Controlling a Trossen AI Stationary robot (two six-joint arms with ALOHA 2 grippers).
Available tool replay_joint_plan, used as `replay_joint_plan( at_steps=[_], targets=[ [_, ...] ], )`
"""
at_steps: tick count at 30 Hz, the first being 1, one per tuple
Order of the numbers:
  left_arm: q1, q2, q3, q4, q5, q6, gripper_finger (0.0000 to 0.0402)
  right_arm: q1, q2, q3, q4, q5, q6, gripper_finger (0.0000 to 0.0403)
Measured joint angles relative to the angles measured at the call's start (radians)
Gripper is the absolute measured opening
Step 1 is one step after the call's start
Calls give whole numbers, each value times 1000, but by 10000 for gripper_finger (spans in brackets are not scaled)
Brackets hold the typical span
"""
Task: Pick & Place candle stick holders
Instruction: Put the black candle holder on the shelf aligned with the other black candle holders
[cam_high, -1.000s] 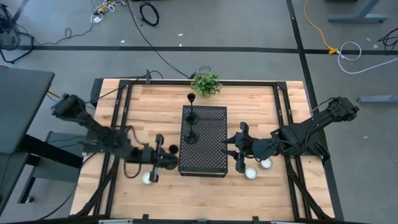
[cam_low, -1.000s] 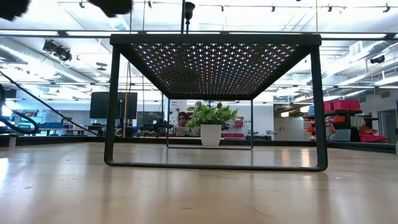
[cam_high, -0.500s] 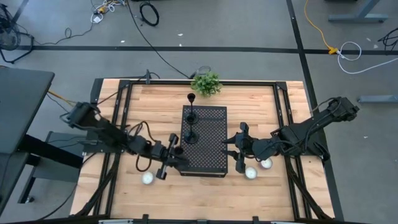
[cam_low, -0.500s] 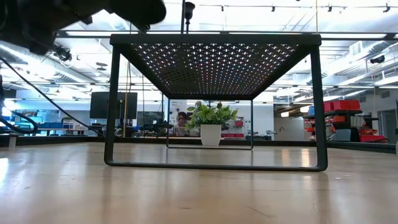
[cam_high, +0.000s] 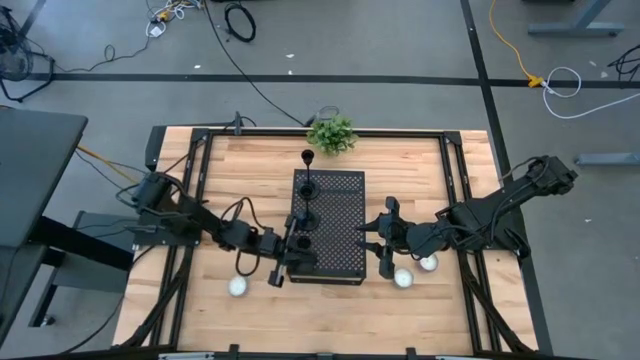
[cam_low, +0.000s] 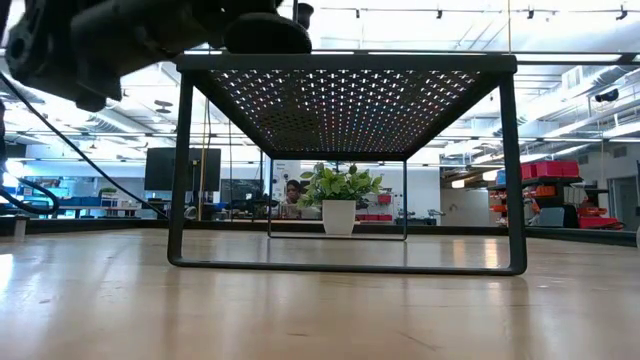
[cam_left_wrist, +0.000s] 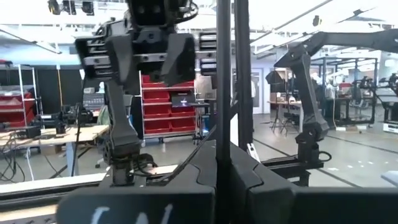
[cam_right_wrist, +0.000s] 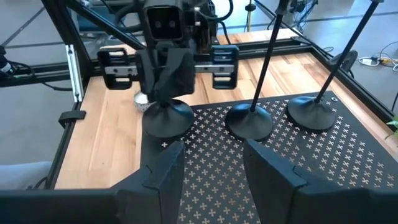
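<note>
Two black candle stick holders stand upright on their round bases (cam_right_wrist: 249, 122) (cam_right_wrist: 310, 113) on top of the black perforated box (cam_high: 340, 235). My left gripper (cam_high: 285, 250) is shut on a third holder (cam_right_wrist: 165, 118) over the box's near left part. This holder's base (cam_low: 265, 34) is at the level of the box top, and I cannot tell whether it rests there. My right gripper (cam_right_wrist: 214, 168) is open and empty, sloping down over the box's right side, with its fingers pointing at the holders. My left gripper pinches the third holder's thin stem (cam_right_wrist: 166, 93) between its two fingers, a little above the round base. The fingers come level from the table's left and lie across the stem (cam_left_wrist: 225, 93). The holder stands upright in the hold.
Three small white candles lie on the table: one (cam_high: 237, 287) near the left arm and two (cam_high: 403, 278) (cam_high: 428, 263) under the right arm. A potted plant (cam_high: 332, 133) stands at the far edge. A dark frame rail (cam_high: 200, 200) runs around the tabletop.
My left gripper has gone toward the table's right edge with the third holder, from beside the box's left side to over its near left part. The holder stays upright. My right gripper has kept still.
</note>
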Motion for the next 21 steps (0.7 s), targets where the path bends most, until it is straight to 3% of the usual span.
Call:
replay_joint_plan(
  at_steps=[21],
  targets=[
    [33,3,-19,-15,16,-29,7,0,0,0,-2,2,0,164]
  ],
)
